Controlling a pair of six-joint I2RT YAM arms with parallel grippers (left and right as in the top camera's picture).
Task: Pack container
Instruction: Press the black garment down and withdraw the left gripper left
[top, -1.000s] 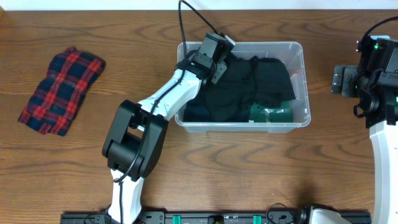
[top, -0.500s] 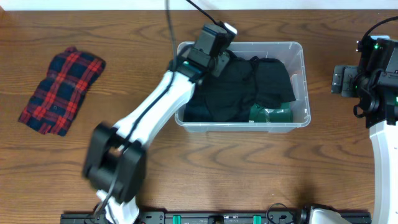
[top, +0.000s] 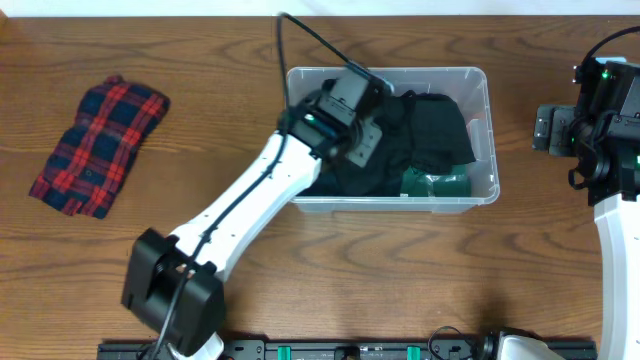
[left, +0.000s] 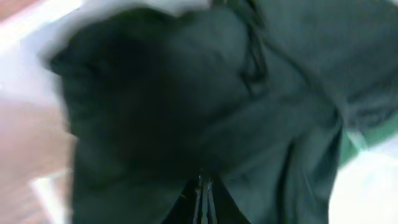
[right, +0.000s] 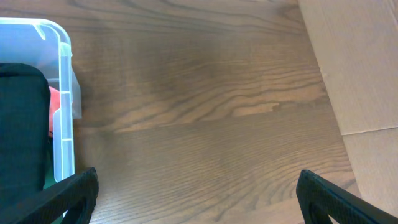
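Note:
The clear plastic container (top: 482, 78) stands at the table's back middle, filled with dark clothes (top: 440, 125) and a green piece (top: 436, 184). Its corner also shows in the right wrist view (right: 64, 74). My left gripper (top: 366, 138) is raised above the container, over the dark clothes. In the left wrist view its fingers (left: 203, 190) are pressed together above dark fabric (left: 186, 93), with nothing seen between them. My right gripper (right: 196, 199) is wide open and empty over bare wood, right of the container; it also shows in the overhead view (top: 548, 128).
A red and navy plaid cloth (top: 98, 146) lies folded on the table at the far left. A cardboard surface (right: 354, 62) borders the table on the right in the right wrist view.
My left arm has swung from the container's back-left rim further in, over the middle of the dark clothes. The right arm has not moved.

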